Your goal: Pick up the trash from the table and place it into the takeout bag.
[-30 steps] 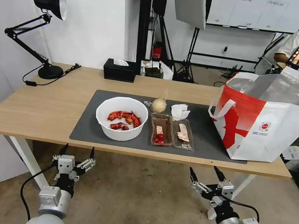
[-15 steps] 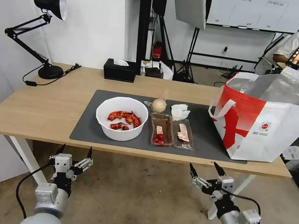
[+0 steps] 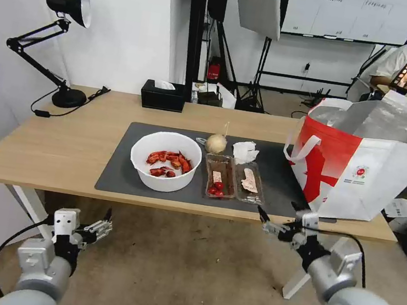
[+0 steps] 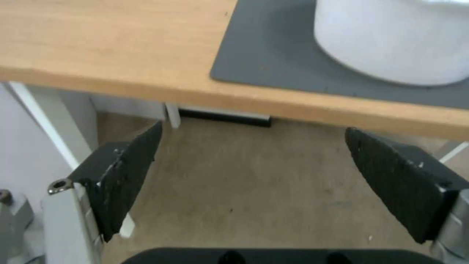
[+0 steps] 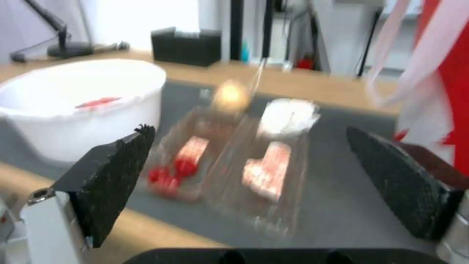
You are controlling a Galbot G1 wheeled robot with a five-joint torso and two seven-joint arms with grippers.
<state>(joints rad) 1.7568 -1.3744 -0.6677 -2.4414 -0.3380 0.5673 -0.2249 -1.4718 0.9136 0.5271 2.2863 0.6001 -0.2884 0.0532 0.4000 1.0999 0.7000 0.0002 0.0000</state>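
bowl [image 3: 165,160] left of tray [image 3: 234,178] — bag [image 3: 363,165] right

I'm looking into what reads as a studio or lab set: a long light-wood table [image 3: 62,148] on white legs stands on bare concrete floor, with a white softbox panel [image 3: 259,4] on black light stands [image 3: 260,74] behind it and a black articulated desk lamp [image 3: 59,46] beside.

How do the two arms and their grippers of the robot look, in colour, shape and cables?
Both arms are rounded silver-grey tubes with small pale grey boxes near the wrists. A black cable loops beside each arm. The left gripper and right gripper have silver-grey metal bodies and two black pointed fingers with rough textured pads.
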